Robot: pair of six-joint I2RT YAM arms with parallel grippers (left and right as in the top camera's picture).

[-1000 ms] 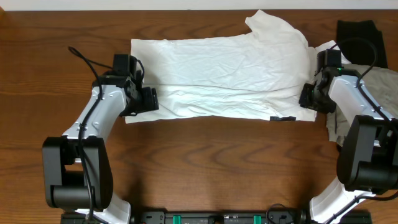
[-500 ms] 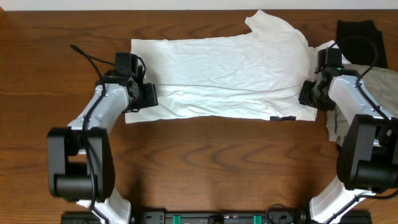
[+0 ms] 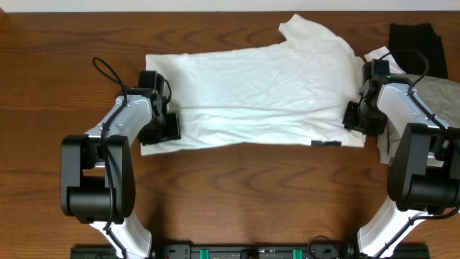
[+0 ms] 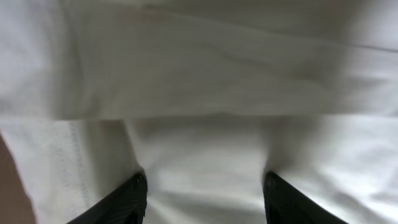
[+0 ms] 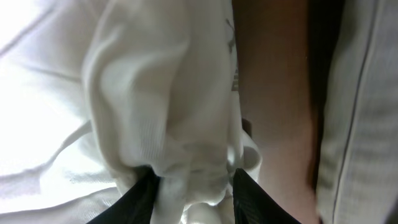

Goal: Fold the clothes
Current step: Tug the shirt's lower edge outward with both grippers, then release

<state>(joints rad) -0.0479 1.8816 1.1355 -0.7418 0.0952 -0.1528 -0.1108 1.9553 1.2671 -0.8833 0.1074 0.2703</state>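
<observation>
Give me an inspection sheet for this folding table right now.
Surface: wooden table.
Job's things: white T-shirt spread flat, wrinkled; black garment and grey-beige garment at the far right.
Clutter: nothing seen.
Grippers: left gripper at the shirt's left end, jaws apart over cloth, grip unclear; right gripper part open over bunched shirt cloth.
Cables: black cable loops by the left arm; another by the right arm.
Surroundings: pale strip beyond the far edge; black base rail at the near edge.

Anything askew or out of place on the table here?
Somewhat. The white T-shirt lies slightly slanted across the table, one sleeve poking toward the far edge, its right end bunched under the right claw. A grey-beige garment and a black garment lie at the far right.
</observation>
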